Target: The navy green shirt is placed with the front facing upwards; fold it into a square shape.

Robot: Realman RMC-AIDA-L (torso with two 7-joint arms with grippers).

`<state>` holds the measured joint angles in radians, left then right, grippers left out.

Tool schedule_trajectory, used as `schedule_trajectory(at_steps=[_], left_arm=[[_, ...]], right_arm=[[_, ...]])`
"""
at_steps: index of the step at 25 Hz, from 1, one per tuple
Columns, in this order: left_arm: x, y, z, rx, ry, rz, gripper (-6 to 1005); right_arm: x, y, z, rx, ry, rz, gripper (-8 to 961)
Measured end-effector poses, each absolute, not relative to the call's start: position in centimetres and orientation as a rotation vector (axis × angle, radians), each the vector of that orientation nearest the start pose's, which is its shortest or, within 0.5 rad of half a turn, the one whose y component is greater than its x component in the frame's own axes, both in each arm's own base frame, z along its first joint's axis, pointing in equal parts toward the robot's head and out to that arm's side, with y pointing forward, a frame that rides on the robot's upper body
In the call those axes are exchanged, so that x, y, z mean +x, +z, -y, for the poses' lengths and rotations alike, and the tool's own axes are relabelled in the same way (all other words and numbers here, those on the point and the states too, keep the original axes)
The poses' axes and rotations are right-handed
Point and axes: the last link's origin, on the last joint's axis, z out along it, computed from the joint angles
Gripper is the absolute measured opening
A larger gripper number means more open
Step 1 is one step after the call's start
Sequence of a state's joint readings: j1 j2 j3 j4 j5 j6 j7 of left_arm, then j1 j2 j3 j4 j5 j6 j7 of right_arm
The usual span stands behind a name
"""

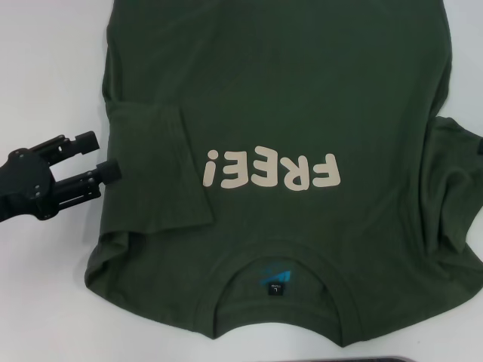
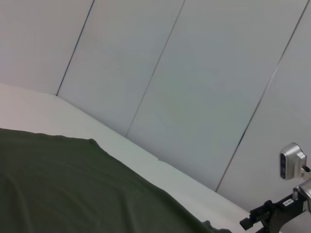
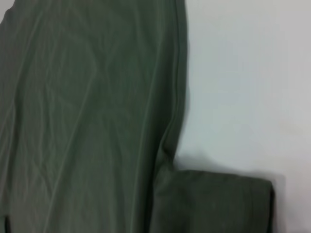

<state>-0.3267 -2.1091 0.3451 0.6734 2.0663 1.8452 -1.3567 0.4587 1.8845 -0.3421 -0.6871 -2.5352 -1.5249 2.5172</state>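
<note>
The shirt (image 1: 287, 113) is lying flat, front up, on the white table (image 1: 45, 68), its collar (image 1: 275, 268) nearest the robot and its hem running out of view at the far side. The sleeve on the robot's left (image 1: 162, 170) is already lying folded in over the chest, reaching the "FREE!" lettering (image 1: 270, 170). The right sleeve (image 1: 453, 181) is still sticking out, only bunched at the body's edge.

The left gripper (image 1: 106, 156) is hovering just off the shirt's left edge, beside the folded sleeve, its fingers parted and holding nothing. The right gripper is showing only small, at the edge of the left wrist view; its wrist camera is looking down on the shirt's side and the right sleeve, and its jaws are standing open.

Judging by this, the right sleeve is the step in hand. It would go best pinched at the cuff, lifted only slightly, and laid across parallel to the left one, keeping the side edge straight so later folds are squaring up.
</note>
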Motion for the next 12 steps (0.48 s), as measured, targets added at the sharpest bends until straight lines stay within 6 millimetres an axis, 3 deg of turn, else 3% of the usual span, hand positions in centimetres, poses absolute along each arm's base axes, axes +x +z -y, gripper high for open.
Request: schedule_trajectory(at_steps=[12], left_arm=[[-31.32,2.84,-24.73,-2.504,-0.997,0.864,781]], right_arm=[[38.76,9.79,-29.51,-1.713,0.389,-2.156,852]])
